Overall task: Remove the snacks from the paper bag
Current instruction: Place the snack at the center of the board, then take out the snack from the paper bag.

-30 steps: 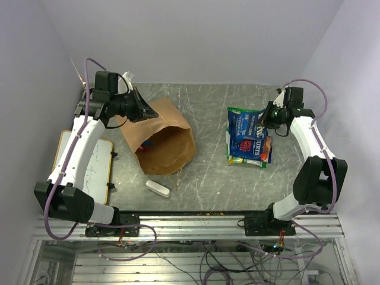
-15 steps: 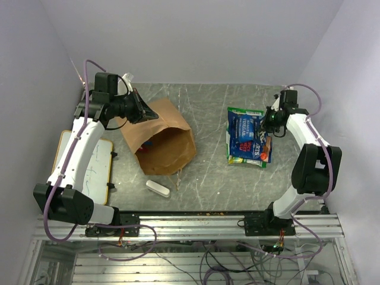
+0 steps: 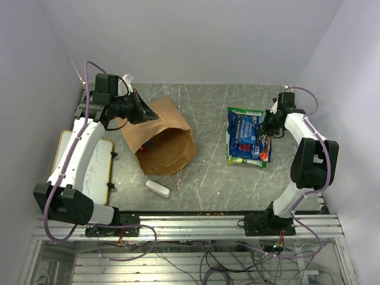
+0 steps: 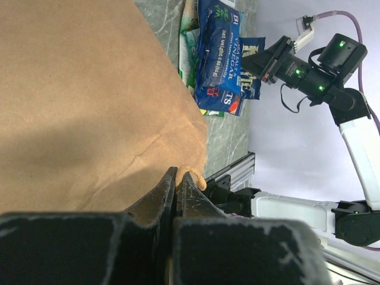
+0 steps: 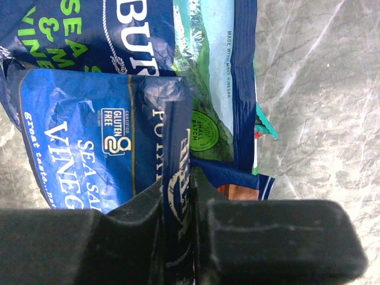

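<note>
The flat glossy foil snack packets [image 3: 246,138], green-and-white and blue, lie in an overlapping pile on the right side of the grey marbled bench [image 3: 208,172], well apart from the bag. I cannot count them, as each covers part of the next. On my right wrist view the topmost blue foil packet with white lettering [image 5: 77,148] fills the left-centre part of the picture, and its print is cut off at the edges. The right gripper [image 5: 178,181] has its fingers clamped on the raised edge of that packet. The lower part of the edge is lost behind the dark finger bodies.

The tall brown kraft paper bag [image 3: 163,139] lies on its side at the left of the bench, its open mouth turned towards the arm bases. Inside the shadowed mouth I see a small blue and red patch, too dim to identify. The left gripper [image 4: 179,175] is clenched on a fold of the bag's paper at its far end. From the left wrist the bag's flank fills most of the left half of the view.

A small white oblong block [image 3: 158,187] lies just in front of the bag's mouth. A white-surfaced board with wooden frame [image 3: 98,169] sits at the left edge, partly hidden under the left arm.
</note>
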Available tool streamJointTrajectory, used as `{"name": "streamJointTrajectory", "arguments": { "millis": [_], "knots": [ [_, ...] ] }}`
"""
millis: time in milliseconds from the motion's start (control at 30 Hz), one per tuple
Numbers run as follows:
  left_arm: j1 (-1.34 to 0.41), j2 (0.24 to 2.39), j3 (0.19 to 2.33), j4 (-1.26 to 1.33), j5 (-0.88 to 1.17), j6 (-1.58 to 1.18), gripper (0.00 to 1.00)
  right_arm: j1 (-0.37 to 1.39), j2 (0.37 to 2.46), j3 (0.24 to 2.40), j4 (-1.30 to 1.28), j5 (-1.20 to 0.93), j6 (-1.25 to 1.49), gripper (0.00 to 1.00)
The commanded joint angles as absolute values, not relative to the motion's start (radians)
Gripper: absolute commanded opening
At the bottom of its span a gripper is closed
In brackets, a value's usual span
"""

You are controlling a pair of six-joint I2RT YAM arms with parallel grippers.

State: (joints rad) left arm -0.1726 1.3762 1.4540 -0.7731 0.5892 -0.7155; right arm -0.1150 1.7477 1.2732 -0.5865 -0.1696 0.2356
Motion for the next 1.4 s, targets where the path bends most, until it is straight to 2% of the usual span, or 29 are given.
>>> {"name": "streamJointTrajectory", "arguments": {
  "millis": [0,200,333,467,667,833,1100,1167,1367],
  "knots": [
    [-0.162,1.339,1.438,-0.750,0.609,-0.722,0.07,-0.121,1.731,1.290,-0.582,-0.151,0.222,0.17],
    [-0.161,1.321,1.444,-0.779,0.597,-0.709,0.07,-0.121,1.694,1.326,-0.642,-0.092,0.213,0.40],
    [-0.161,1.308,1.447,-0.790,0.586,-0.704,0.07,-0.121,1.650,1.353,-0.680,-0.064,0.209,0.58],
    [-0.161,1.307,1.450,-0.792,0.587,-0.704,0.07,-0.118,1.597,1.352,-0.690,-0.049,0.202,0.69],
    [-0.161,1.315,1.475,-0.803,0.585,-0.696,0.07,-0.086,1.530,1.305,-0.684,-0.028,0.187,0.70],
    [-0.161,1.308,1.469,-0.806,0.591,-0.700,0.07,0.017,1.485,1.375,-0.749,0.195,0.138,0.74],
    [-0.161,1.278,1.449,-0.807,0.589,-0.709,0.07,0.207,1.426,1.399,-0.693,0.239,0.050,0.75],
    [-0.161,1.270,1.442,-0.809,0.585,-0.712,0.07,0.256,1.417,1.363,-0.648,0.200,0.031,0.75],
    [-0.161,1.245,1.425,-0.814,0.577,-0.721,0.07,0.358,1.384,1.252,-0.484,-0.161,0.137,0.75]
  ]
}}
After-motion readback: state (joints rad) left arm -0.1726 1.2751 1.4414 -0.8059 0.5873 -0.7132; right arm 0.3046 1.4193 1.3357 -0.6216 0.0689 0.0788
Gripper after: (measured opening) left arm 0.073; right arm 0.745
